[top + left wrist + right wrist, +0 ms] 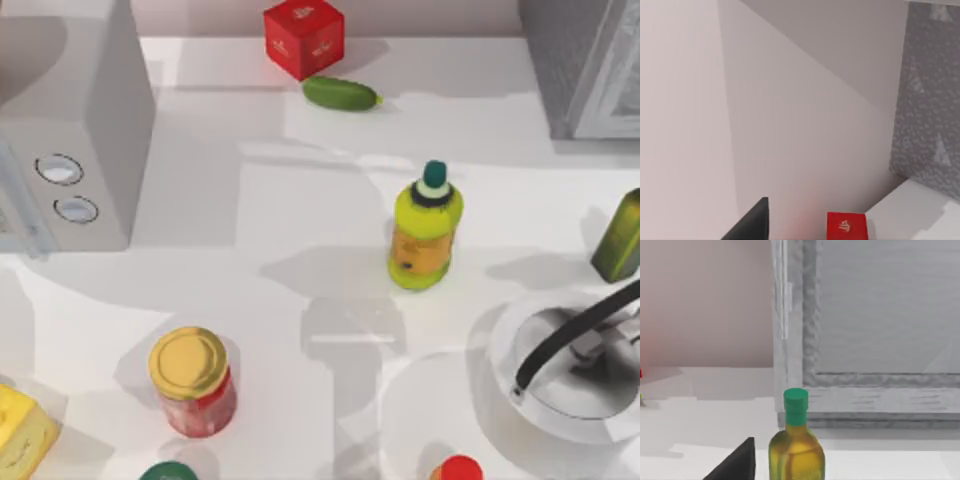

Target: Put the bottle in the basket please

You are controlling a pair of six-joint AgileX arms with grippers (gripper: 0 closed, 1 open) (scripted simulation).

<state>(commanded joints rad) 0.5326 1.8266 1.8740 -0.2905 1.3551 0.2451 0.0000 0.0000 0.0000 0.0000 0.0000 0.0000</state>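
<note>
Top view: the white surface (250, 200) carries a grey appliance (90, 120) at its left and the white basket (560, 420), black-handled, at its right edge. A yellow-green bottle (427, 235) sits mid-surface, and a yellow-lidded jar (192, 380) lower left. A dark green top (170, 472) is cut off by the bottom edge; whether it is the task's bottle I cannot tell. Nor can I tell whether the left end effector (750, 225) or the right end effector (735, 462) is released or clenched.

A red box (303, 37) and cucumber (341, 94) lie at the far edge; a yellow-lidded jar (192, 381) stands near left.
</note>
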